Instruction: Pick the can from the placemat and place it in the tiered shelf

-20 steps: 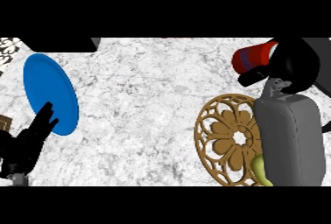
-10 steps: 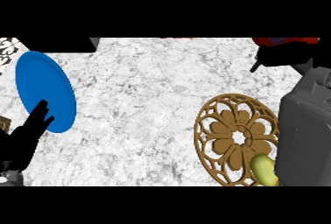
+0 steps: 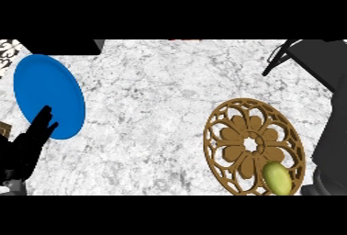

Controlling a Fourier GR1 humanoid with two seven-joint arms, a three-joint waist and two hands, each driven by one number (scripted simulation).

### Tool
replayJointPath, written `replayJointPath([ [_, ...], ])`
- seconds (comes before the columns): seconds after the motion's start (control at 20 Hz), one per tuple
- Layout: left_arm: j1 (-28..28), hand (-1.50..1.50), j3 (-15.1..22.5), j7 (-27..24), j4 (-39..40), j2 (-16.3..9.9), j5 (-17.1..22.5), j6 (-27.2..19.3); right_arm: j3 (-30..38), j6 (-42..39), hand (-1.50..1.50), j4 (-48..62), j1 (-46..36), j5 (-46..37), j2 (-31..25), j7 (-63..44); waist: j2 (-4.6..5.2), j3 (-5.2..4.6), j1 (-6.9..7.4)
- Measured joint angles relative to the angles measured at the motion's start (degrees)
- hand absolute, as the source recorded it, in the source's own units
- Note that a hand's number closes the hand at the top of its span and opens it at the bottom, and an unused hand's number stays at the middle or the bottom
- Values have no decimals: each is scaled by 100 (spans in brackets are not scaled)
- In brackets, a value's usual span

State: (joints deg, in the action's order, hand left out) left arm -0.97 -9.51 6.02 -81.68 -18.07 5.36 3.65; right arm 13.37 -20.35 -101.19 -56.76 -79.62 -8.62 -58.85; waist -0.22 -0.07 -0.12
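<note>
While my left hand (image 3: 27,147) rested with straight fingers at the counter's (image 3: 156,92) left edge beside the blue plate (image 3: 47,96), my right hand showed only in part, and the can and its long axis lay outside my view.

The worktop (image 3: 169,92) is white marble veined grey. The plate (image 3: 49,94) is plain blue. The placemat (image 3: 252,146) is brown openwork with a flower pattern, bearing a yellow-green fruit (image 3: 277,177).

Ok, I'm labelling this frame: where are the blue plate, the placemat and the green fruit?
blue plate (image 3: 47,92): head view, its centre.
placemat (image 3: 252,145): head view, its central flower.
green fruit (image 3: 277,177): head view, its middle.
</note>
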Motion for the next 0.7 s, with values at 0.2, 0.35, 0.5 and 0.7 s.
replayJointPath([
  [0.2,70,0,-41,8,63,-40,5,48,233,-341,150,372,-378,-159,-339,164,4,0,9],
  [0.35,81,0,-6,-9,56,14,-44,20,479,-557,150,749,-626,-178,-642,327,10,1,20],
  [0.5,13,0,-12,-43,6,33,-65,31,688,-684,150,1041,-810,-161,-895,434,12,2,33],
  [0.7,-83,0,-38,34,-149,36,-48,57,836,-660,150,1489,-798,-269,-1187,511,17,3,52],
])
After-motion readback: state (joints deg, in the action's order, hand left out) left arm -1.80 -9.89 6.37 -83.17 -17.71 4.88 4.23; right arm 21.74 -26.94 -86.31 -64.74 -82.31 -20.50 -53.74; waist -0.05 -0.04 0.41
